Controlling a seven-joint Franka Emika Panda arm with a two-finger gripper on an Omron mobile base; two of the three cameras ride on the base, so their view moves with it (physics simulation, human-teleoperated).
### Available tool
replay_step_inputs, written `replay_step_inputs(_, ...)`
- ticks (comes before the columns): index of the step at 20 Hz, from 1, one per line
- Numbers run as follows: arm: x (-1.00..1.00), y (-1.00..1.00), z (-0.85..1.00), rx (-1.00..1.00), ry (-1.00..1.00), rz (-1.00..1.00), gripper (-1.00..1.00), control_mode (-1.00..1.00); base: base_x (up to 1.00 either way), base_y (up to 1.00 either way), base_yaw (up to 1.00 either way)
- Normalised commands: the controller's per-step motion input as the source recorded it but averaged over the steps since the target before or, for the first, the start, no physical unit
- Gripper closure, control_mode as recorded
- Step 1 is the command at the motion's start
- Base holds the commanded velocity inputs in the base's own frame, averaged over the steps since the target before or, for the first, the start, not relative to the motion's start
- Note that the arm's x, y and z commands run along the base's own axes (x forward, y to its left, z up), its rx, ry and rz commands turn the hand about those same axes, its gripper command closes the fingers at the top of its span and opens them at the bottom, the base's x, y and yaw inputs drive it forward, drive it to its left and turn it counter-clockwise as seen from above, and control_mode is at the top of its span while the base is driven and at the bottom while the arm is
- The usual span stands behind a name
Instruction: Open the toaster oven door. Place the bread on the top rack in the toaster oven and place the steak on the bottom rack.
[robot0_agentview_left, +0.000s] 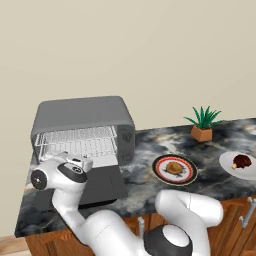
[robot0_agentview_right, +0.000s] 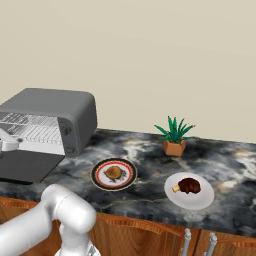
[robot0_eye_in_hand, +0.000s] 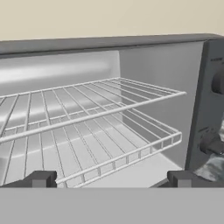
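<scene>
The oven (robot0_agentview_left: 82, 132) stands at the left end of the desk (robot0_agentview_left: 140, 155), close to its left edge and against the wall. Its door (robot0_agentview_left: 97, 187) is folded down flat toward the front edge, leaving the cavity open. Inside, the top rack (robot0_eye_in_hand: 83, 103) and the bottom rack (robot0_eye_in_hand: 105, 151) are both bare, with clear room above each. To the right of the oven, a rimmed plate (robot0_agentview_left: 174, 169) carries the bread (robot0_agentview_left: 174, 167); further right, well apart, a white plate (robot0_agentview_right: 189, 190) holds the steak (robot0_agentview_right: 189, 185), and that plate is cut off by the frame edge in the left base view. A potted plant (robot0_agentview_right: 174, 136) sits near the wall behind the plates, clear of them. The arm bends low across the front of the desk, and the gripper (robot0_eye_in_hand: 109, 179) is level with the oven mouth, looking straight in over the lowered door. The jaws are released, spread wide and grasping nothing. In the right base view the oven's left side is cut off, and the hand is barely made out at that frame's left edge. The knob panel is only partly visible in the hand view.
</scene>
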Motion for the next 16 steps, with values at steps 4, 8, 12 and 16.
replay_step_inputs(4, 0.23, 0.0, -0.1, 0.01, 0.0, 0.0, -1.0, -1.0, 0.0, 0.0, 0.0)
replay_step_inputs(8, 0.25, 0.0, -0.09, 0.01, 0.0, 0.0, -1.0, -1.0, 0.0, 0.0, 0.0)
replay_step_inputs(12, 0.26, 0.0, 0.0, 0.02, 0.05, 0.0, -1.0, -1.0, 0.0, 0.0, 0.0)
replay_step_inputs(16, 0.27, 0.0, -0.05, 0.01, 0.06, 0.0, -1.0, -1.0, 0.0, 0.0, 0.0)
